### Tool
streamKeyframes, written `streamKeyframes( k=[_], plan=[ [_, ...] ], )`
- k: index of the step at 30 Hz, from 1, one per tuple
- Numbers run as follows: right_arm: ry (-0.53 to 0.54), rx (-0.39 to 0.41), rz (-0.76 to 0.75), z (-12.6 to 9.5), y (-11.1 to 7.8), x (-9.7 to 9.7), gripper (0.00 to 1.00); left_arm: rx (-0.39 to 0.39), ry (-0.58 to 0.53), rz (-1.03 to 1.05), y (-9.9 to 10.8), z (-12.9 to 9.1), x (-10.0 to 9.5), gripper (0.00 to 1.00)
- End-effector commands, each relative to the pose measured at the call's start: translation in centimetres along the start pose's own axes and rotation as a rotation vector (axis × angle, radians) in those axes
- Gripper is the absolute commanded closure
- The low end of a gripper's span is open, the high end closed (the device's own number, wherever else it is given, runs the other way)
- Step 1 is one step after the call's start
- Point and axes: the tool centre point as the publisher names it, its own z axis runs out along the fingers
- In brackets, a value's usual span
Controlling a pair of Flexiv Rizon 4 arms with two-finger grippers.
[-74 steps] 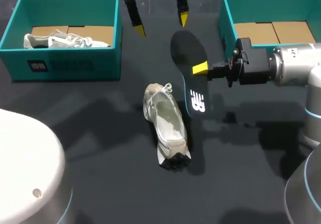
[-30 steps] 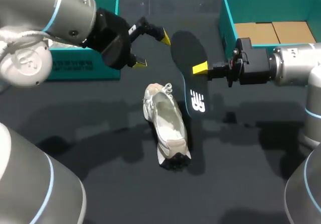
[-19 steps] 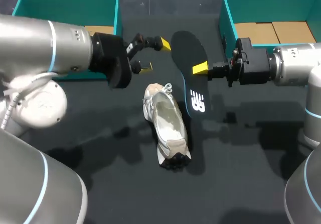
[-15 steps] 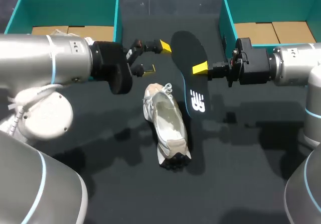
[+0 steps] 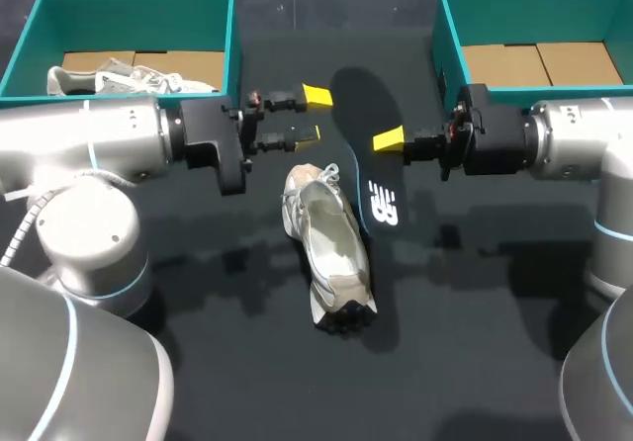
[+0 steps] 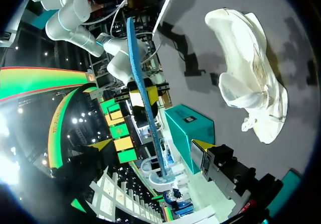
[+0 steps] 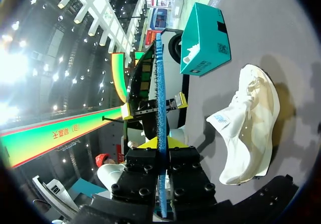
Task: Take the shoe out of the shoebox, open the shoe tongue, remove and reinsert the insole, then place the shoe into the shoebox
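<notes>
**Dark table, two teal boxes, an insole gripped beside the shoe**

Dark grey tabletop (image 5: pixel 475 342) spreads under both arms, with a teal box at each far corner. The left box (image 5: pixel 129 125), behind the left gripper (image 5: pixel 312 115), holds a pale second shoe (image 5: pixel 129 77) lying on brown cardboard (image 5: pixel 193 63). The right box (image 5: pixel 450 55), just behind the right gripper (image 5: pixel 388 142), shows only its cardboard floor.

The shoe (image 5: pixel 331 248) is out on the table, near and below both grippers and touched by neither. It is off-white with a dark sole at the heel, and it stands upright on its sole with its mouth open and its laces loose at the end nearer the grippers.

The right gripper's jaws are clamped on the insole (image 5: pixel 356 105) at mid-length, from both faces. The insole is dark on top with a pale logo and blue underneath. Both wrist views show it edge-on, and its heel end hangs just beside the shoe.

The left gripper's jaws stand apart and hold nothing. The insole's toe end lies just ahead of them, in line with the gap between them.
</notes>
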Motion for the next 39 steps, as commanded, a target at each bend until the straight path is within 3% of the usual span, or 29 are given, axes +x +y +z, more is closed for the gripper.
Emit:
streamKeyframes(
  k=[1, 15, 19, 23, 39],
  plan=[
    [0.000, 0.001, 0.000, 0.5, 0.1, -0.3, 1.00, 0.001, -0.066, 0.003, 0.1, 0.1, 0.3, 0.00],
    [-0.067, -0.015, -0.038, 1.8, 0.6, 0.1, 1.00, 0.005, -0.013, -0.078, -0.3, 1.9, 0.4, 0.00],
    [-0.064, -0.007, -0.034, 2.1, 0.5, 0.0, 1.00, 0.014, -0.020, -0.082, -0.3, 2.4, 0.2, 0.16],
    [-0.062, -0.007, -0.033, 2.3, 0.5, -0.1, 1.00, 0.023, -0.030, -0.088, -0.3, 2.7, 0.2, 0.49],
    [-0.060, -0.031, -0.036, 2.9, 1.2, -0.5, 1.00, 0.054, -0.036, -0.115, -0.5, 4.3, 0.8, 0.69]
  ],
)
